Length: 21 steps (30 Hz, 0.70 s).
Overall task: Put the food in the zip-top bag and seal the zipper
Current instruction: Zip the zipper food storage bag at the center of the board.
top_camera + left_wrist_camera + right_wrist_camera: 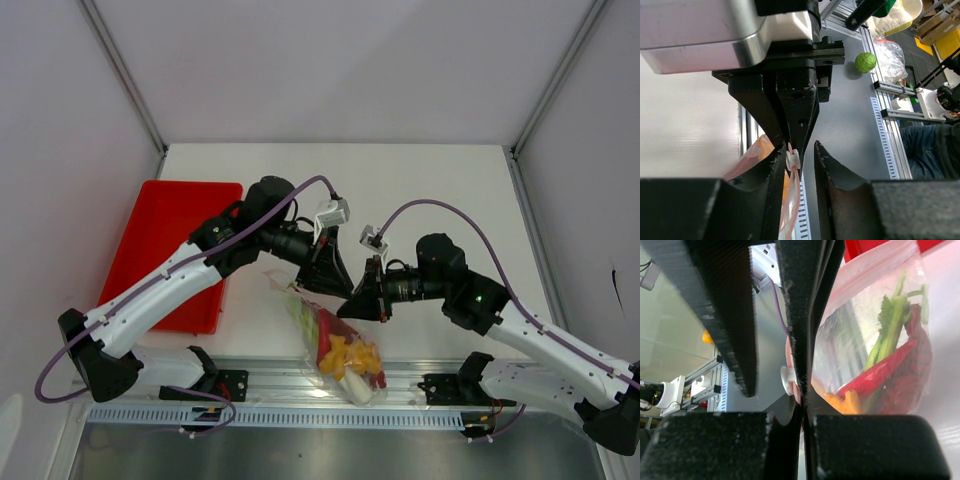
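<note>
Sealing step at the counter's [420, 190] near edge: right gripper [802, 409] pinches zipper [793, 200], left gripper [799, 150] open around slider [794, 159] (next, probably: clamp, pull along).

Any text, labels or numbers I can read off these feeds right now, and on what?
None can be read in any view.
The long white strip in the left wrist view: fine dark marks, too small to read.
The clear zip-top bag: no legible print.

Robot lab: aluminium rails [330, 380], white enclosure walls [340, 60].
</note>
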{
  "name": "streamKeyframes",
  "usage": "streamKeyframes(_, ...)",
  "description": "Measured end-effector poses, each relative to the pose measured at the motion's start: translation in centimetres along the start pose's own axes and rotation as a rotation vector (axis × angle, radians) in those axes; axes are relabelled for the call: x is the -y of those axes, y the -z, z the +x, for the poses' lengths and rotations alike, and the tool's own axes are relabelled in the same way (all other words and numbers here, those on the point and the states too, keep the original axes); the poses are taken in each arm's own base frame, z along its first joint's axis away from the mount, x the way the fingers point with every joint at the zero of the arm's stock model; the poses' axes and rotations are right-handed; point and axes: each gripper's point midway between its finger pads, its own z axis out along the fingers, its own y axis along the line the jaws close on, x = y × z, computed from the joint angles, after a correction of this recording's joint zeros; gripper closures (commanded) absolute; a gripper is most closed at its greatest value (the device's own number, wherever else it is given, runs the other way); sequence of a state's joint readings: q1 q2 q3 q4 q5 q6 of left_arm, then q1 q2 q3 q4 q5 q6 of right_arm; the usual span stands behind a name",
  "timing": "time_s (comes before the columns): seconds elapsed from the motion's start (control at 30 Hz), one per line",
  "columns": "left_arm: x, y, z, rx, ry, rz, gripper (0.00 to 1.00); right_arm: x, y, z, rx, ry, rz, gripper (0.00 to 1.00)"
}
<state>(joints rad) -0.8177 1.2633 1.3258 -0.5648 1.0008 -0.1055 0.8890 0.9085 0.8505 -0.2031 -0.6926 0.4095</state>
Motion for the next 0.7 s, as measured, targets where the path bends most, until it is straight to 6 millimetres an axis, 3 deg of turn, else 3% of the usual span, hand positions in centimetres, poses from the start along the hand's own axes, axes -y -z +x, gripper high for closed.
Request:
streamKeyframes(0.17, -0.1, 0.0, 0.4, -0.013, 0.019, -0.008, 0.71, -0.1, 0.1, 0.1, -0.006, -0.001, 0.003, 1.0)
streamKeyframes(0.3, -0.4, 0.0, 0.9, -0.028, 0.036, -0.021, 0.63, -0.1, 0.1, 0.0, -0.004, -0.001, 0.005, 1.0)
streamKeyframes(0.47, -0.8, -0.1, 1.3, -0.044, 0.059, -0.036, 0.63, 0.0, 0.1, 0.1, -0.005, -0.002, 0.008, 1.0)
streamKeyframes(0.63, -1.1, -0.2, 1.9, -0.063, 0.077, -0.044, 0.74, 0.0, 0.1, 0.1, -0.006, -0.003, 0.01, 1.0)
streamKeyframes(0.7, -1.0, -0.2, 2.0, -0.068, 0.081, -0.04, 0.86, 0.0, 0.1, 0.1, -0.005, -0.003, 0.013, 1.0)
